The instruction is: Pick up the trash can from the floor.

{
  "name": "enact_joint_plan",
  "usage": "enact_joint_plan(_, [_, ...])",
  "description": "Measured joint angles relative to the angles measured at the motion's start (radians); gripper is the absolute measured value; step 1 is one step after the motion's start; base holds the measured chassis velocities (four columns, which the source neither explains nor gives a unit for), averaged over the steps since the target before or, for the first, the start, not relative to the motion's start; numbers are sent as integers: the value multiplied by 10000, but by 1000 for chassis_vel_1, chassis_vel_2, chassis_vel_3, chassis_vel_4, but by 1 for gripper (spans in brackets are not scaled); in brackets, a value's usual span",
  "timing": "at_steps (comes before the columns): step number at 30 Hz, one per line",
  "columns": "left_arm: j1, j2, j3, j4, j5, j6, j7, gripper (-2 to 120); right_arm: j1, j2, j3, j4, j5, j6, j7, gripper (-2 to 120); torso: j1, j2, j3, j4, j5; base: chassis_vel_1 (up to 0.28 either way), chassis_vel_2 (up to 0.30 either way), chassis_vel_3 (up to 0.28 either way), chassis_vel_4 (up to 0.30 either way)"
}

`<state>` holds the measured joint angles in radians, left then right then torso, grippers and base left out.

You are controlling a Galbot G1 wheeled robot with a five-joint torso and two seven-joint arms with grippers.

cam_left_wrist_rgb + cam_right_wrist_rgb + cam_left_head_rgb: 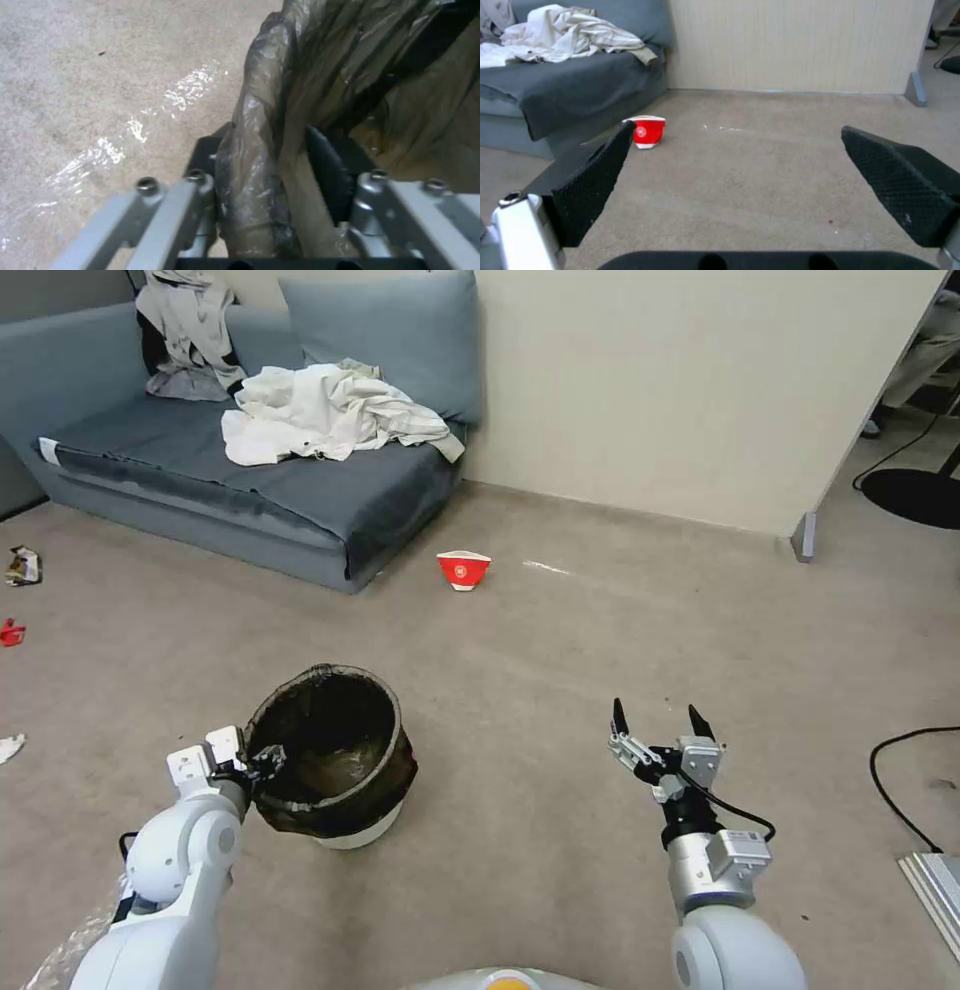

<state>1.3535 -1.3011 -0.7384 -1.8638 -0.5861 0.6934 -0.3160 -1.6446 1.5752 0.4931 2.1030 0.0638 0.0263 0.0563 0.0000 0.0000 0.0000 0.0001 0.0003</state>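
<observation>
Left gripper point(262, 762) closing around the trash can point(335, 758) rim, which is upright on the floor point(520, 670).
Its fingers point(325, 168) seem to clamp mostly slippery bag film, so a lift could strip the liner; right gripper point(655, 725) hangs spread and empty, red bowl point(464, 569) far beyond.

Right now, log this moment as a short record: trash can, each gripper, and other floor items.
trash can: upright on the floor, dark bag folded over rim
left gripper: partly open, closing around the trash can's bagged rim, nearest the robot's left
right gripper: open, empty, above bare floor
other: red-and-white paper bowl near the sofa
</observation>
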Motion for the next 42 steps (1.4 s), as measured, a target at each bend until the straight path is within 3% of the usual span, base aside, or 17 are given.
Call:
enact_joint_plan(7, [87, 1, 56, 33, -20, -331, -1, 10, -40, -2, 51, 28, 9, -4, 11, 100, 0, 0, 0, 0, -1, 0, 0, 0, 0])
enact_joint_plan(16, [406, 10, 11, -227, -215, -638, 35, 7, -43, 6, 51, 37, 12, 0, 29, 100, 0, 0, 0, -2, -6, 0, 0, 0, 0])
enact_joint_plan(20, [670, 15, -7, -474, -411, -1306, 113, 5, -9, 21, 50, 64, 12, -4, 52, 100, 0, 0, 1, -3, -12, 0, 0, 0, 0])
enact_joint_plan(26, [1056, 61, -129, -1105, -800, -1983, 299, 5, 37, 21, 71, 92, 12, -74, 86, 100, 0, 0, 1, 0, -4, 0, 0, 0, 0])
enact_joint_plan(27, [1299, 124, -189, -1602, -1070, -2191, 435, 5, 55, 21, 71, 95, 12, -126, 88, 100, 0, 0, 0, -2, -6, 0, 0, 0, 0])
enact_joint_plan(33, [1862, 218, -337, -2746, -1433, -2737, 877, 5, 99, 57, 65, 95, 9, -191, 102, 100, 0, 0, 0, -1, -2, 0, 0, 0, 0])
enact_joint_plan(42, [2528, -16, 2, -3837, -733, -4439, 1445, 5, 83, 121, 47, 146, -1, -197, 116, 100, 0, 0, 0, 0, -2, 0, 0, 0, 0])
